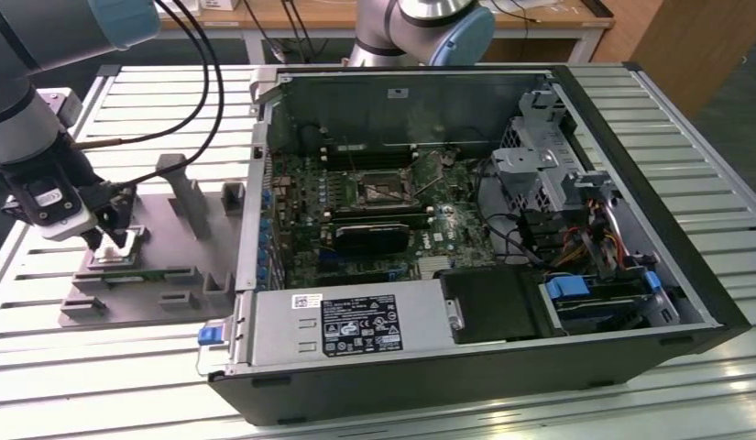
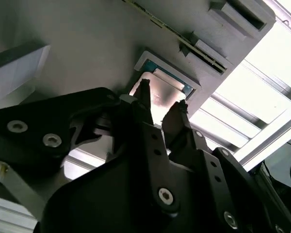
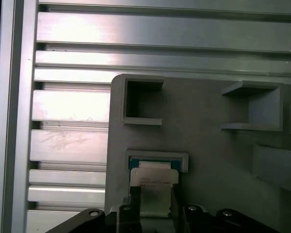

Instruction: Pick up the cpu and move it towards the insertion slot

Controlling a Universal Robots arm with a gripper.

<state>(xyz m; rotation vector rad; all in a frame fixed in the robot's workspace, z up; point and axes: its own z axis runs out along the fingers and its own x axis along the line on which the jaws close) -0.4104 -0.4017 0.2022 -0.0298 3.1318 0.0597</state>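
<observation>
Silver-topped cpu (image 3: 153, 182): lies flat in a shallow nest (image 3: 157, 155), with its green rim showing along one side of the metal lid.
Nest: a raised grey frame on the grey plate (image 1: 158, 234), near the plate's edge at the exterior view's left.
Stick (image 1: 146, 273): a long green memory stick lies on the same plate, just beside the nest and apart from the cpu.
Gripper (image 2: 162, 104): black, down directly over the cpu, with the shiny lid visible past its tip in both wrist views. Whether it is clamped on the chip or only poised around it, I cannot tell.
Arm (image 1: 23, 110): reaches down to the plate from the exterior view's upper left, with cables trailing off it.
Plate: rests on the slatted metal worktop (image 1: 133, 110) toward the edge at the exterior view's left, beside the case (image 1: 476, 385).
Slot (image 1: 380, 188): a square metal-framed socket with a dark centre, inside the open case. It is well apart from the cpu, and the case wall stands between them.
Progress: early, by my reading. The gripper is at the chip, but the cpu looks seated in the nest rather than raised. No firm hold or lift shows, and none of the way to the slot is covered.
</observation>
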